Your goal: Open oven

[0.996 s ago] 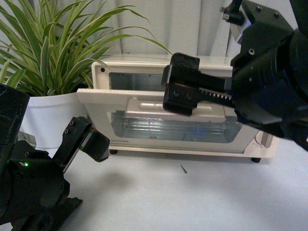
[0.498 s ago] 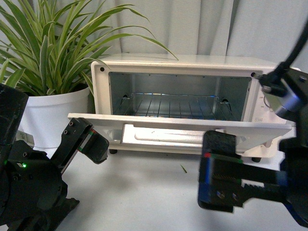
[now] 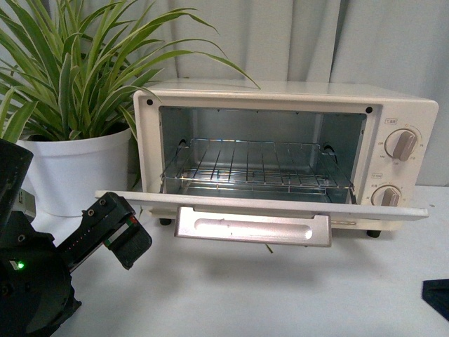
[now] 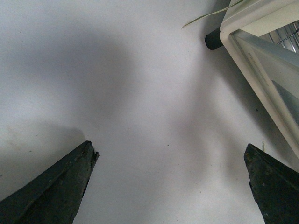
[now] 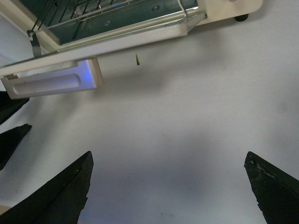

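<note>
The cream-white oven (image 3: 280,91) stands at the back of the table. Its door (image 3: 266,206) is swung most of the way down, with the pale bar handle (image 3: 252,228) facing front. The wire rack (image 3: 252,165) shows inside, and two grey knobs (image 3: 402,144) are on the right. My left gripper (image 3: 121,228) is open and empty, low beside the door's left corner (image 4: 261,51). In its wrist view the left gripper (image 4: 169,147) is over bare table. My right gripper (image 5: 168,156) is open and empty, pulled back from the handle (image 5: 56,84). Only a dark corner of the right gripper (image 3: 436,295) shows in the front view.
A striped-leaf plant (image 3: 77,63) in a white pot (image 3: 74,168) stands left of the oven. A small green leaf scrap (image 5: 138,59) lies under the door. The oven's black feet (image 5: 241,17) rest on the white table (image 3: 266,295). A grey curtain hangs behind.
The oven door has swung from partly open to most of the way down. My right gripper has dropped away from the door and almost out of the front view. My left gripper has sunk slightly.
</note>
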